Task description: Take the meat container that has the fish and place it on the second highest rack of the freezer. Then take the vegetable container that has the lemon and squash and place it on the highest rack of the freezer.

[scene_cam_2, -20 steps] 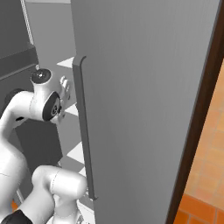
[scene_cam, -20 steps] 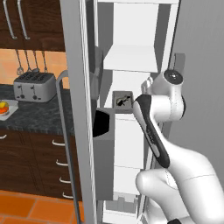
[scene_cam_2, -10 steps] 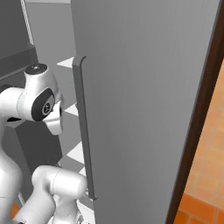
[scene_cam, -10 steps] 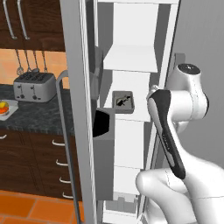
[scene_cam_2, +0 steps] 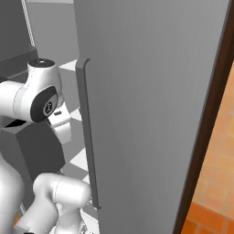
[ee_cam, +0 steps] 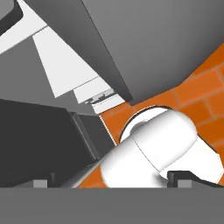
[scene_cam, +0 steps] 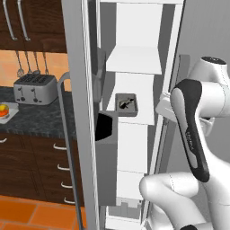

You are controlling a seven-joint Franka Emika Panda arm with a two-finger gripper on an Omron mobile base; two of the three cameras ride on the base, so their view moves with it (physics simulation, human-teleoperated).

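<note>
Two-finger gripper (ee_cam: 109,181): dark tips set far apart, jaws wide open, nothing held. In the hand view it looks down past the arm's own body to orange tile floor (ee_cam: 199,94).

Left base view: the hand hangs at the right of the tall grey freezer (scene_cam: 81,112), near the opening, level w/ the second highest rack (scene_cam: 143,117). On that flat white shelf sits a small grey tray (scene_cam: 126,104) w/ the dark fish (scene_cam: 125,104) in it, so step one looks done. Highest rack (scene_cam: 134,60) above is bare.

Far left, well apart from the arm, a shallow white vegetable container (scene_cam: 10,112) rests on the dark speckled counter (scene_cam: 40,119), near a silver toaster (scene_cam: 35,88). Yellow lemon (scene_cam: 2,108) shows; squash is prob. the orange bit beside it, too small to be sure.

Judgement: tray is stiff and light, but the round contents will roll. Pinch one side wall at the rim, keep it level, go slow.
</note>
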